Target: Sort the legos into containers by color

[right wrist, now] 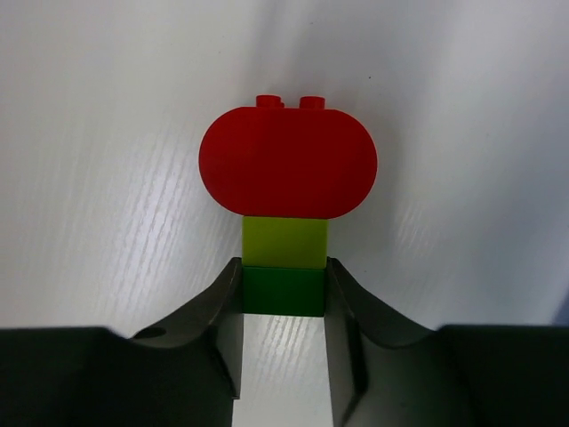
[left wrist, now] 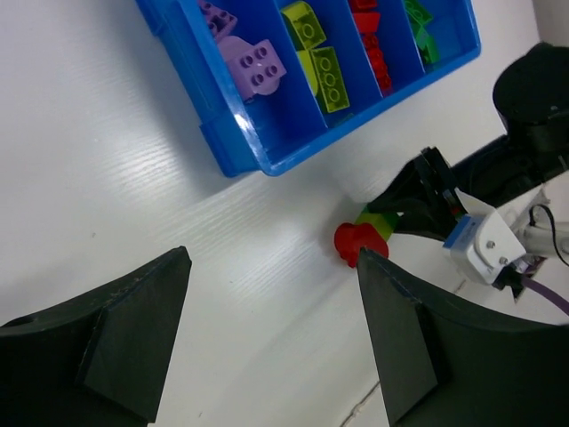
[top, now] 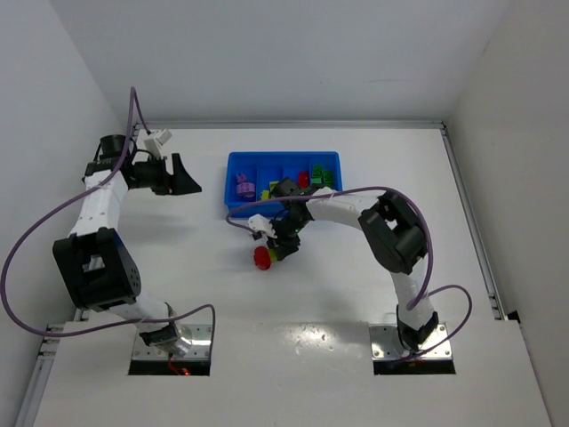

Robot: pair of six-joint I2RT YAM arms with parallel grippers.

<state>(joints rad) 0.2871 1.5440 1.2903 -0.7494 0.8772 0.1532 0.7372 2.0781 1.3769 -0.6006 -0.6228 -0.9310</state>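
Blue tray of sorted legos: to its left my left fingers hang wide, empty, clear of the work; before its near wall my right fingers clamp the mixed stack by its green base, likely to split it.

Nothing fancy here: a plain white tabletop, a bit glossy, with soft glare near the front. White walls box it in: back wall, left wall, right wall. A thin metal rail runs along the right edge.
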